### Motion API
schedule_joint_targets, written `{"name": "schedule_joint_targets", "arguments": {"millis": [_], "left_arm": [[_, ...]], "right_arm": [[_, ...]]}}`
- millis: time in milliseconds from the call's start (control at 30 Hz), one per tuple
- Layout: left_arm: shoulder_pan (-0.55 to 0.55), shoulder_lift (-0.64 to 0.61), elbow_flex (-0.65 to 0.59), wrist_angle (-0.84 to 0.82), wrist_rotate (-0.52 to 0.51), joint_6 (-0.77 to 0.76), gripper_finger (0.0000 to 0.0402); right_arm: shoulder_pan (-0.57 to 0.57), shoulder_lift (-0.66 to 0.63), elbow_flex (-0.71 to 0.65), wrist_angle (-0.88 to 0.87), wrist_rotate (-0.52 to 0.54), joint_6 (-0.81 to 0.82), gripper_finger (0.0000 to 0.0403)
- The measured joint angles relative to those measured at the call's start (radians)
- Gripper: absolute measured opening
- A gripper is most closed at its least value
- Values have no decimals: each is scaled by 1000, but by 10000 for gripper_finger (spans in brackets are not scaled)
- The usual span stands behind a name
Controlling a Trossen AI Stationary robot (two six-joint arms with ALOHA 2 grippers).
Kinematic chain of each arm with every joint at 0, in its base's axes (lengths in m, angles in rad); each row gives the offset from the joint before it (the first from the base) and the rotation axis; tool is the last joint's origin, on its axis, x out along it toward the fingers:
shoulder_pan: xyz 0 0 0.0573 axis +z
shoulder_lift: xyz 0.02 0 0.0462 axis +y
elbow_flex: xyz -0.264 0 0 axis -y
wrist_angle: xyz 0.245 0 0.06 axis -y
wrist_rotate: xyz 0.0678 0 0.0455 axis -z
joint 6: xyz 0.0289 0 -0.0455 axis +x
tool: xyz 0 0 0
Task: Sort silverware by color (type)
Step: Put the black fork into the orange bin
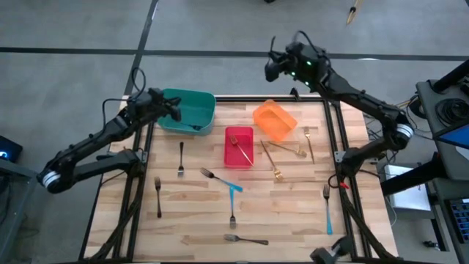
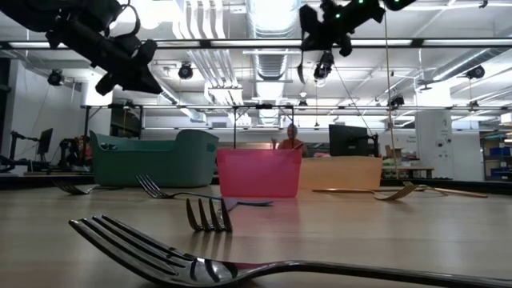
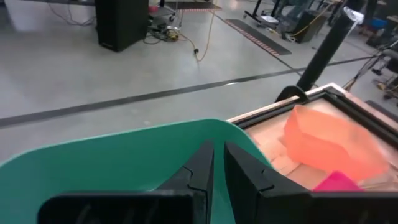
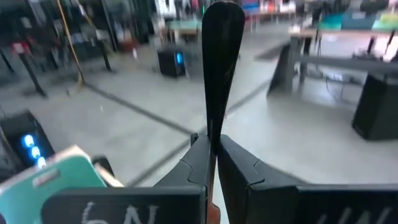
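Observation:
My right gripper (image 1: 272, 69) hangs high past the table's far edge, behind the orange bin (image 1: 275, 119). It is shut on a dark-handled fork (image 4: 221, 68). My left gripper (image 1: 174, 110) hovers above the teal bin (image 1: 187, 110), shut and holding nothing, as the left wrist view (image 3: 218, 152) shows. A dark piece (image 1: 195, 127) lies inside the teal bin. A gold fork (image 1: 240, 150) rests in the red bin (image 1: 238, 133). More gold forks (image 1: 289, 150), dark forks (image 1: 181, 158) and light-blue-handled forks (image 1: 327, 209) lie flat on the table. My right gripper pinches the dark fork between its two fingers. The flat dark handle (image 4: 217, 118) runs on past the fingertips along their line, ending in a rounded tip (image 4: 222, 15). The fork is lifted clear, high over the floor. A coppery bit of the other end shows below the fingers.
The three bins stand in a row along the table's far half. Loose forks are scattered over the middle and near half, one silver fork (image 2: 240, 268) close to the near edge. A person (image 2: 290, 138) stands far off in the room behind.

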Motion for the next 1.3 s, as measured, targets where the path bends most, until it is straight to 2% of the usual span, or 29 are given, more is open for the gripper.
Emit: {"name": "schedule_joint_targets", "arguments": {"millis": [200, 400, 600, 800, 933, 1300], "left_arm": [[54, 57, 3, 25, 0, 4, 20], [110, 120, 3, 78, 0, -6, 20], [139, 161, 64, 56, 0, 5, 20], [138, 194, 152, -82, 0, 122, 20], [142, 205, 186, -97, 1, 160, 20], [145, 204, 211, -161, 1, 199, 20]], "right_arm": [[-11, 135, 160, -190, 0, -22, 12], [-35, 229, 273, -271, -53, 14, 12], [-55, 306, 403, -427, -86, 50, 12], [-65, 388, 551, -699, -129, 73, 12], [-64, 438, 646, -905, -166, 51, 12], [-31, 535, 676, -1342, -360, 2, 12]]}}
